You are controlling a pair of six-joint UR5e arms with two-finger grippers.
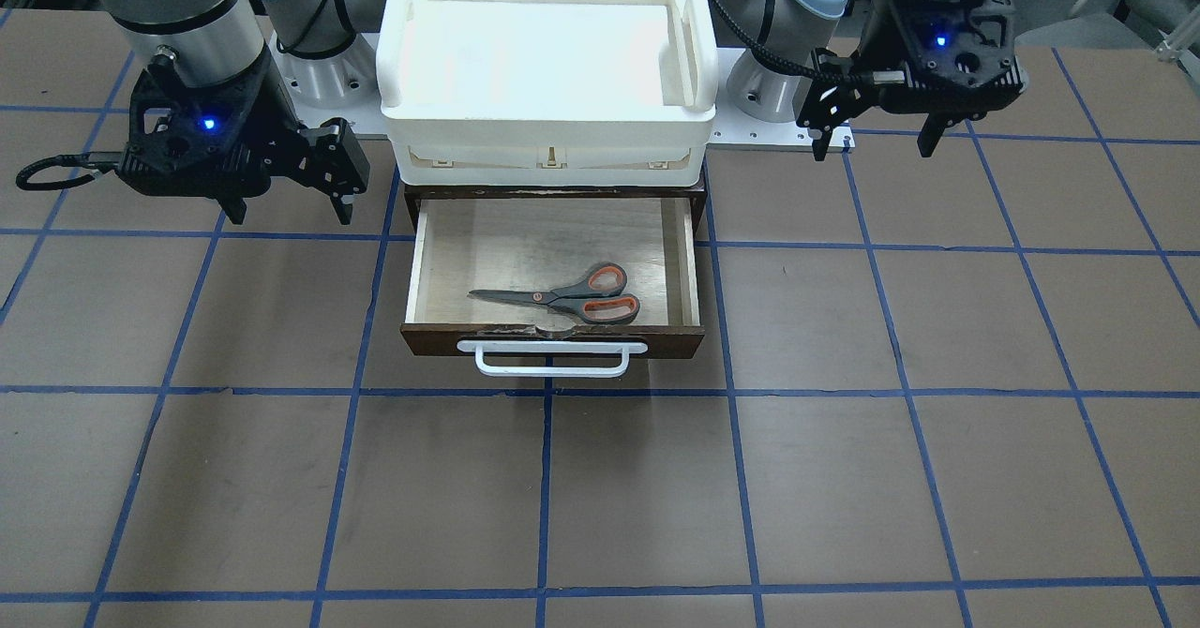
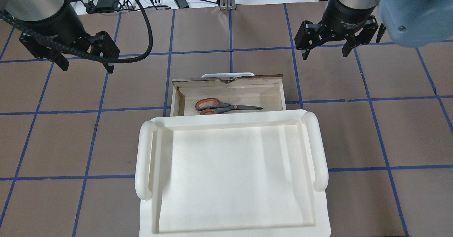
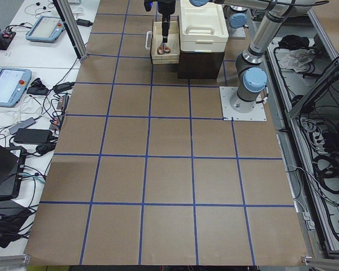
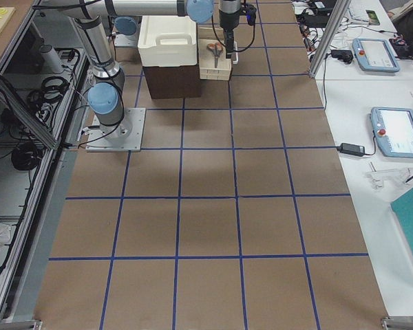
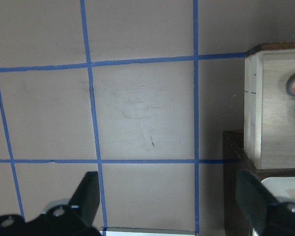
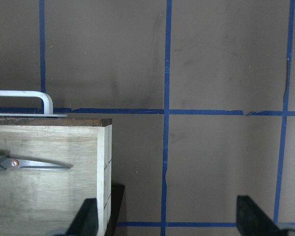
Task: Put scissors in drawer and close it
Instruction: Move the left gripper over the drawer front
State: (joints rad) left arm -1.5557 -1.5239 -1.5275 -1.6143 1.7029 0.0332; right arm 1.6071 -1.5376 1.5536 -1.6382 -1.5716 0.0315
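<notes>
The left gripper (image 2: 87, 65) hangs over the bare table (image 1: 844, 478) with its jaws spread wide and nothing between them. The right gripper (image 2: 325, 53) hangs the same way, jaws apart and empty. The drawer (image 1: 675, 339) stands pulled out between the two grippers, well apart from both and lower than their fingertips. The scissors (image 1: 562, 297) lie flat on the drawer's floor, closed, close to its dark front wall. Their loops point toward the left gripper's side and their blades toward the right gripper's side. The left wrist view catches only the loops at its edge, beyond the jaws; the right wrist view shows the blade tips. The white bar handle (image 1: 551, 358) sits on the drawer's front. A cream bin (image 1: 548, 127) rests on the cabinet above the drawer
</notes>
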